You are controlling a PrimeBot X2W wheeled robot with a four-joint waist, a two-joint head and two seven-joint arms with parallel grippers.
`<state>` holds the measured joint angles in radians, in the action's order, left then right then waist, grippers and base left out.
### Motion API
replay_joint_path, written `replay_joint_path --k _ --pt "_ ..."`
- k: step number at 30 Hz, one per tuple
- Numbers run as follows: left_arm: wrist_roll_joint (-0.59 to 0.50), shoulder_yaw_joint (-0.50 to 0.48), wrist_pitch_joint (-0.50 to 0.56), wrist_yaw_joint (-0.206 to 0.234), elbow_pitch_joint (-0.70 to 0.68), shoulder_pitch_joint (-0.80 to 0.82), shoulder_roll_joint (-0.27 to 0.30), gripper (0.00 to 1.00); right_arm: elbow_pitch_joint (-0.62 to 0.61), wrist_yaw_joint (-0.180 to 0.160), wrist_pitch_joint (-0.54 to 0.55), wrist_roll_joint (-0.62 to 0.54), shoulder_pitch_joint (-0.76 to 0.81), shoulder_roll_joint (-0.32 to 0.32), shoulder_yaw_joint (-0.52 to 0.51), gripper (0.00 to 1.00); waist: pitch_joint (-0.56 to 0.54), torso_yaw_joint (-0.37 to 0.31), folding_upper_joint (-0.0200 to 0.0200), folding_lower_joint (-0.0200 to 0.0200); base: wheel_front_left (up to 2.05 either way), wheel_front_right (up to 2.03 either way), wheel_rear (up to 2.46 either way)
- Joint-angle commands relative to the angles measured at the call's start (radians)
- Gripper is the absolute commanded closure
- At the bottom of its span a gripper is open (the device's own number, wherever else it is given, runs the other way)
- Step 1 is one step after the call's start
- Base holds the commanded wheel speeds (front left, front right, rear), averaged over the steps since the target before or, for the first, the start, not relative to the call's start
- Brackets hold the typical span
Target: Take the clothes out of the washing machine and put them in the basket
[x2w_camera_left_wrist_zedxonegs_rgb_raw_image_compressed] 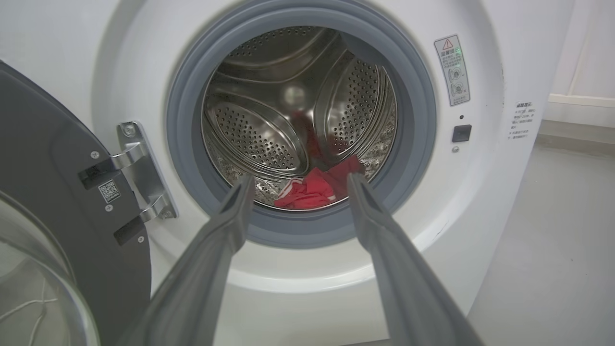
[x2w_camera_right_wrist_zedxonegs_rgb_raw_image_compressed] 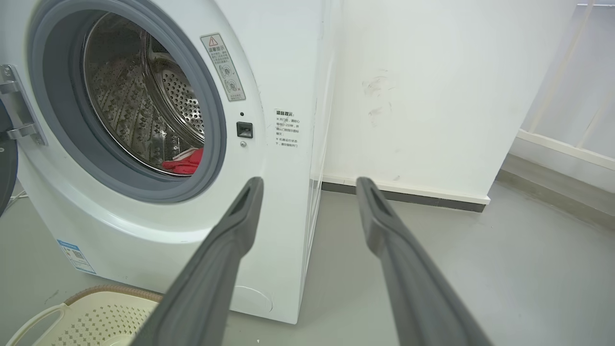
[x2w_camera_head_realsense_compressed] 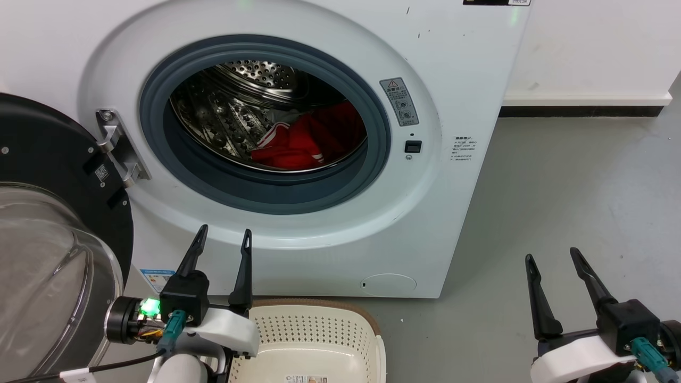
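Left gripper [x2w_camera_head_realsense_compressed: 225, 230], right gripper [x2w_camera_head_realsense_compressed: 551, 254]: jaws apart, empty. Clothes [x2w_camera_head_realsense_compressed: 303, 143] low in washer [x2w_camera_head_realsense_compressed: 468, 80], near the front; reach may snag rubber seal [x2w_camera_head_realsense_compressed: 266, 199], miss pieces.

We are facing the washing machine [x2w_camera_left_wrist_zedxonegs_rgb_raw_image_compressed: 432, 230] | our left gripper [x2w_camera_left_wrist_zedxonegs_rgb_raw_image_compressed: 300, 179] is pointing at it, fingers spread wide | the clothes [x2w_camera_left_wrist_zedxonegs_rgb_raw_image_compressed: 310, 191] are lying at 6 o'clock in the drum [x2w_camera_left_wrist_zedxonegs_rgb_raw_image_compressed: 259, 139], showing between our fingertips | the door [x2w_camera_left_wrist_zedxonegs_rgb_raw_image_compressed: 53, 158] is hanging open at 9 o'clock

Clothes [x2w_camera_head_realsense_compressed: 303, 143] in drum [x2w_camera_head_realsense_compressed: 234, 101], basket [x2w_camera_head_realsense_compressed: 314, 340] before
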<state>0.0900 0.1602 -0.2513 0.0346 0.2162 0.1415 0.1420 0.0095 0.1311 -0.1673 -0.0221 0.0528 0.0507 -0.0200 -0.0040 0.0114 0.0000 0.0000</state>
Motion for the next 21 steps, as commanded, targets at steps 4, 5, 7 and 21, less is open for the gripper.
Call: replay_joint_path --k 4,5,7,21 --pt "-0.040 0.000 -0.015 -0.005 0.005 0.009 -0.006 0.00 -0.009 -0.001 -0.010 -0.040 0.010 -0.001 0.002 0.00 0.001 0.003 0.0000 0.0000 0.00 0.00 0.00" --pt "-0.044 0.000 -0.017 -0.005 0.006 0.010 -0.007 0.00 -0.009 -0.001 -0.011 -0.044 0.011 -0.001 0.003 0.00 0.001 0.003 0.0000 0.0000 0.00 0.00 0.00" --pt "-0.042 -0.002 -0.016 -0.007 0.010 0.009 -0.009 0.00 -0.009 -0.001 -0.008 -0.046 0.010 -0.001 0.001 0.00 0.002 0.005 0.0000 0.0000 0.00 0.00 0.00" --pt "-0.031 -0.027 -0.014 -0.026 0.028 0.008 -0.026 0.00 0.004 -0.001 -0.004 -0.034 0.001 -0.001 0.000 0.00 0.000 0.009 0.0000 0.0000 0.00 0.00 0.00"
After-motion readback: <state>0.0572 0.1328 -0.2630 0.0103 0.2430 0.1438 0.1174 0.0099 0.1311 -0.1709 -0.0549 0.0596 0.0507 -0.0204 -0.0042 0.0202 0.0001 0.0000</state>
